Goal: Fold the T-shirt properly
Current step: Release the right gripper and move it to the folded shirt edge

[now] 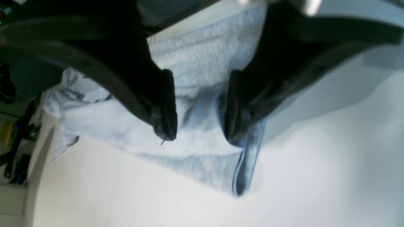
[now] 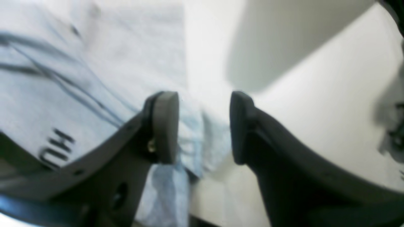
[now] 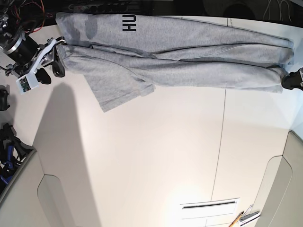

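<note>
The grey T-shirt (image 3: pixel 180 64) lies stretched in a long band across the far side of the white table (image 3: pixel 156 156), with one sleeve (image 3: pixel 120 90) spread toward me and dark lettering (image 3: pixel 129 22) showing. My right gripper (image 3: pixel 51 67) is at the shirt's left end. In the right wrist view it (image 2: pixel 203 127) is open, jaws straddling the shirt's edge (image 2: pixel 192 142), with the lettering (image 2: pixel 56 148) beside it. My left gripper (image 3: pixel 292 78) is at the shirt's right end. In the left wrist view it (image 1: pixel 199 126) is open just over bunched cloth (image 1: pixel 195 94).
A seam (image 3: pixel 222 123) runs across the table. A white label (image 3: pixel 209 205) and a pencil with small tools (image 3: pixel 244 218) lie near the front right. Dark cables and clutter (image 3: pixel 9 146) sit off the table's left edge.
</note>
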Controlling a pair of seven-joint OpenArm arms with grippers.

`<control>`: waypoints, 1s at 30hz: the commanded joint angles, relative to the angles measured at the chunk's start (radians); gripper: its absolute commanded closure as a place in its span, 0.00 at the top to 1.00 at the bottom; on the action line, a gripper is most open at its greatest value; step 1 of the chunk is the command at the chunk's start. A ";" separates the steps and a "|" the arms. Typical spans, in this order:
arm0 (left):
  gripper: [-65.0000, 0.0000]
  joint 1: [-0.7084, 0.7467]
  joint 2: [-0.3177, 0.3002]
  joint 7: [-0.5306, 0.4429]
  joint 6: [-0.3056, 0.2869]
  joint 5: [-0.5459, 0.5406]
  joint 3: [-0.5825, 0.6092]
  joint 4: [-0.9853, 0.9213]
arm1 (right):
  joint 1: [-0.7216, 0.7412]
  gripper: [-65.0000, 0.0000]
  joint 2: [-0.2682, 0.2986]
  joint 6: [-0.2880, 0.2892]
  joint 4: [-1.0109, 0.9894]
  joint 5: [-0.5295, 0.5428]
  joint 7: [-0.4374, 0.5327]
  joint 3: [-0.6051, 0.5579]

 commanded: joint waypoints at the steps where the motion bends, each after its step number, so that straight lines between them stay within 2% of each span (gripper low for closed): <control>1: 0.47 -0.011 -0.035 -0.010 -0.009 -0.032 -0.007 0.014 | 0.005 0.41 0.002 0.001 0.015 0.011 0.031 0.006; 4: 0.47 -0.014 -0.035 -0.010 -0.009 -0.059 -0.007 0.014 | 0.038 0.41 -0.017 0.001 0.013 0.011 0.031 0.005; 10: 0.47 -0.014 -0.035 -0.015 -0.009 -0.059 -0.007 0.014 | 0.129 0.41 -0.017 0.001 -0.055 0.011 0.037 0.005; 17: 0.47 -0.014 -0.035 -0.039 -0.009 -0.059 -0.007 0.014 | 0.283 0.41 -0.017 0.002 -0.335 0.027 0.042 -0.008; 25: 0.47 -0.016 -0.035 -0.044 -0.009 -0.059 -0.007 0.014 | 0.473 0.47 -0.017 0.013 -0.773 0.068 0.039 -0.161; 30: 0.47 -0.016 -0.035 -0.044 -0.009 -0.059 -0.007 0.014 | 0.559 0.47 -0.020 0.013 -0.874 0.060 0.035 -0.283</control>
